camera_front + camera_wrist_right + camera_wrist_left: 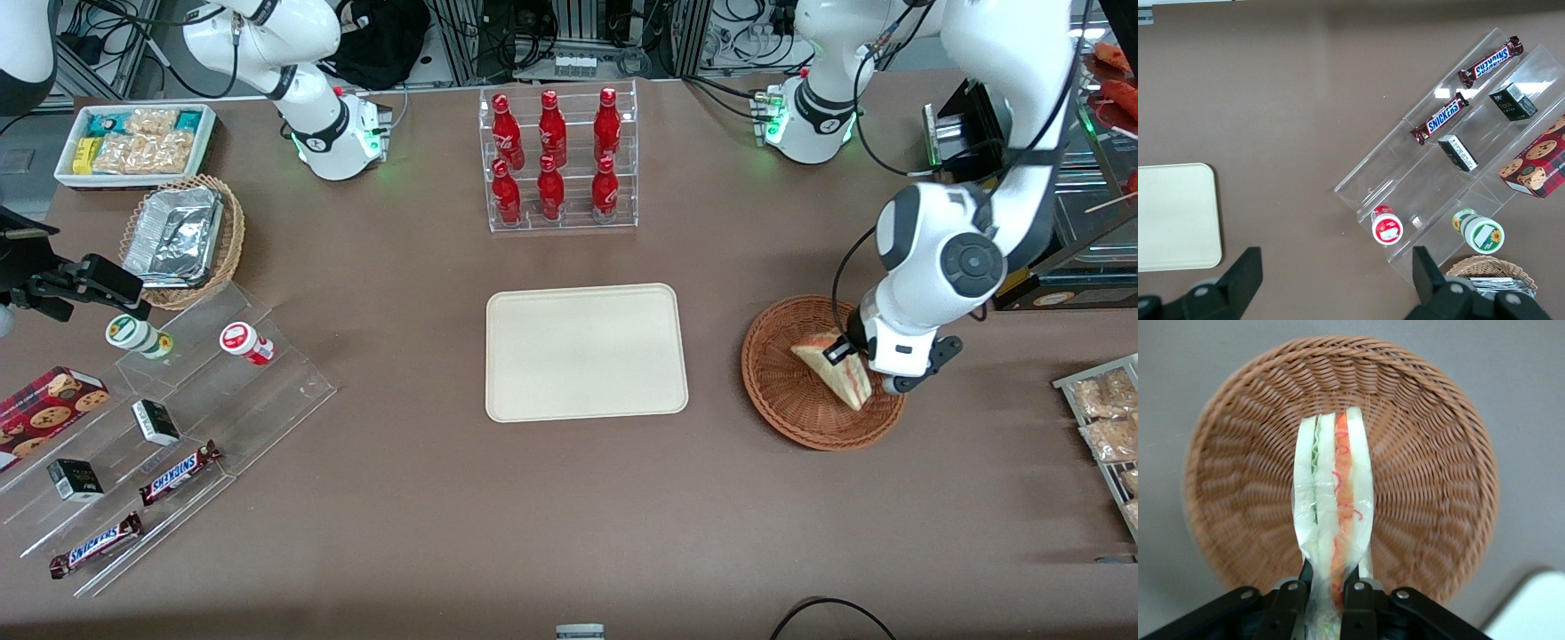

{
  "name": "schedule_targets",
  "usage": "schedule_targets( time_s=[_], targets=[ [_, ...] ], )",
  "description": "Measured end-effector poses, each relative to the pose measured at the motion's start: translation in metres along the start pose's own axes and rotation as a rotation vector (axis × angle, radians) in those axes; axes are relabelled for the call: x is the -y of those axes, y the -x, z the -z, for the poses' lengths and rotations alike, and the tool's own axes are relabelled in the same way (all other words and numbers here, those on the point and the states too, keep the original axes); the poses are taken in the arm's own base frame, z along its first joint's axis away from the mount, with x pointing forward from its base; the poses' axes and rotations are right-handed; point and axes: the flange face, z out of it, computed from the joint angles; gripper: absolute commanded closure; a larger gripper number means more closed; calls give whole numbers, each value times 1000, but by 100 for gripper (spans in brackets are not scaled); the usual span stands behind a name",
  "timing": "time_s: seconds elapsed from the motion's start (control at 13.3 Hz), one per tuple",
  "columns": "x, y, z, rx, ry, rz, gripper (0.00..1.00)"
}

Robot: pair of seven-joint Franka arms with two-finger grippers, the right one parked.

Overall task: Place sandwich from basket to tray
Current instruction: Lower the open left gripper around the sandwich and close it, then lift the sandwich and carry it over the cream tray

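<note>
The sandwich (pixel 831 364) is a wrapped wedge of white bread with a red-orange and green filling stripe (pixel 1335 513). It stands on edge, tilted, over the round reddish-brown wicker basket (pixel 782 391), whose woven floor (pixel 1425 487) shows around it. My left gripper (pixel 845 348) is shut on the sandwich, its black fingers (pixel 1288 600) pinching the wrap at one end (pixel 1328 587). The cream-beige tray (pixel 585 351) lies flat beside the basket, toward the parked arm's end; a corner of the tray (pixel 1531 613) also shows in the left wrist view.
A clear rack of red bottles (pixel 558 160) stands farther from the front camera than the tray. Snack packets on a rack (pixel 1107 418) lie toward the working arm's end. An acrylic stepped shelf (pixel 178 418) with candy bars and a tan foil-lined basket (pixel 182 240) sit toward the parked arm's end.
</note>
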Motion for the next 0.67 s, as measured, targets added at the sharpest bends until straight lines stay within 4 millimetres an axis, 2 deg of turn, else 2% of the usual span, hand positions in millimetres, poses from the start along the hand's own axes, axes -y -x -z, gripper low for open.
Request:
schedule_targets(
  time_s=[0.15,0.22,0.3,0.45,0.67],
  targets=[
    [-27,18,62,-6,-9,-54,90],
    [-46,32,82,-16,-3,-94,90],
    [-68,50,91,-25,4,-140,90],
    [-115,97,84,-22,0,-238,90],
    [-173,156,60,-1,-14,-356,87]
  ],
)
